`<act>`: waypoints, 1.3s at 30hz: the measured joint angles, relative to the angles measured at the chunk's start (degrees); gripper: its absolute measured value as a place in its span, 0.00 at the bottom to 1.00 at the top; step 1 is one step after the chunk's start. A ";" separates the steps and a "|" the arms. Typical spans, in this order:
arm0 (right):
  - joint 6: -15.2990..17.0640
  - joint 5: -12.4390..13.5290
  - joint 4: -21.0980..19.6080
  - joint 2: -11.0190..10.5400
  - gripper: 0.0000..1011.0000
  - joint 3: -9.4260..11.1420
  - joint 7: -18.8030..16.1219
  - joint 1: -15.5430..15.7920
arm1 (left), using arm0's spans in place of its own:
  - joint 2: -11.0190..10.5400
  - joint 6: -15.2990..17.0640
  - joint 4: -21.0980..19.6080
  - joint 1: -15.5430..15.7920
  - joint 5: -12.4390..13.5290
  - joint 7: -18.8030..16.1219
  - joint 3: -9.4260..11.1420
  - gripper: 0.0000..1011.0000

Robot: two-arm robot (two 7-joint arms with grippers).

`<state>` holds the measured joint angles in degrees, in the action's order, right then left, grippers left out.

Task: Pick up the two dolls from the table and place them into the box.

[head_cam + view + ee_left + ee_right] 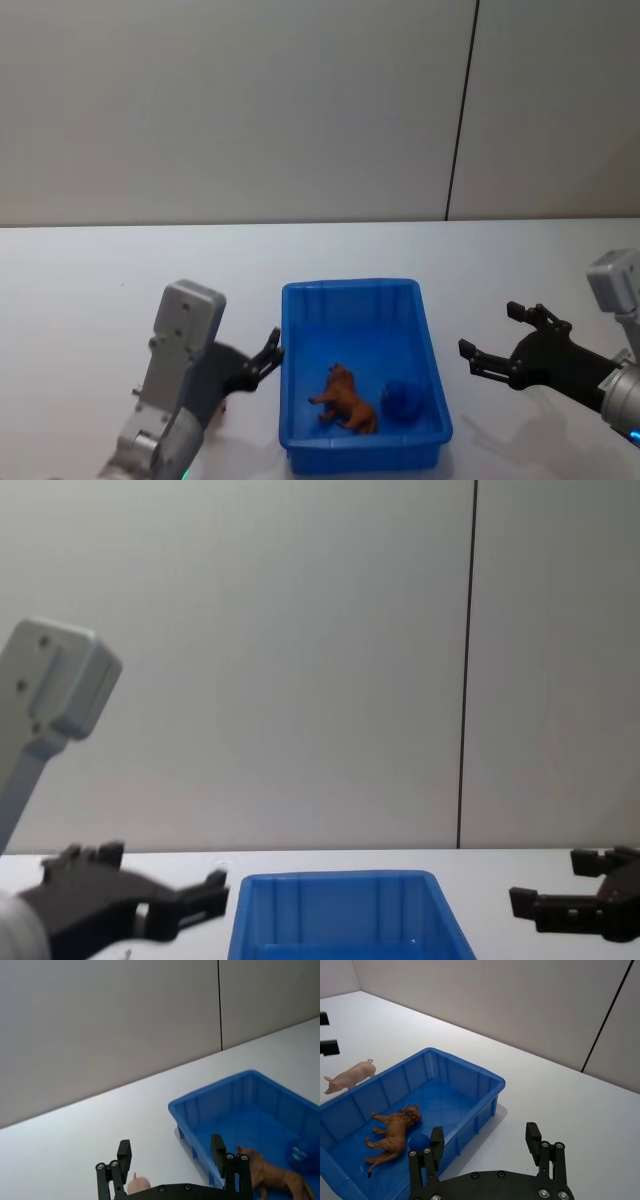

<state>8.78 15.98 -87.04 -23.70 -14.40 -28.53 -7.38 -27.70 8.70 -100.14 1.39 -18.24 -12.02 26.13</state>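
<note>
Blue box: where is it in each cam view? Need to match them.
Head: blue box low centre, between left hand and right hand, both open.
Left wrist: box just past the left hand, brown lion inside.
Right wrist: box past the right hand, pink pig beyond it.
Chest: box bottom centre, rim and inner wall.
Shared landmark: dark vertical wall seam behind.

Looks like a robotics lab test cell rather than a home or shop.
Sets a plain flat white tabletop (80, 280) against smooth pale grey wall panels (230, 100) joined by a thin dark vertical seam (462, 110); holds a bright blue rectangular plastic bin (350, 287) between a black left gripper (268, 358) on a grey arm and a black right gripper (492, 330).
</note>
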 joint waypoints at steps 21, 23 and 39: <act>-0.01 0.16 0.00 -0.13 0.99 0.11 0.03 0.08 | 0.12 -2.14 5.39 -2.07 -3.71 1.60 -0.77 0.99; -0.01 0.16 -0.01 -0.14 0.99 0.11 0.03 0.08 | 0.37 -2.46 6.54 -1.69 -3.83 2.32 -0.99 0.99; -0.01 0.17 -0.01 -0.15 0.99 0.11 0.02 0.08 | 1.47 -3.97 12.83 -0.13 -4.59 5.81 -2.10 0.99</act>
<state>8.78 16.14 -87.05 -23.86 -14.30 -28.50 -7.30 -26.23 4.73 -87.32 1.25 -22.83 -6.21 24.04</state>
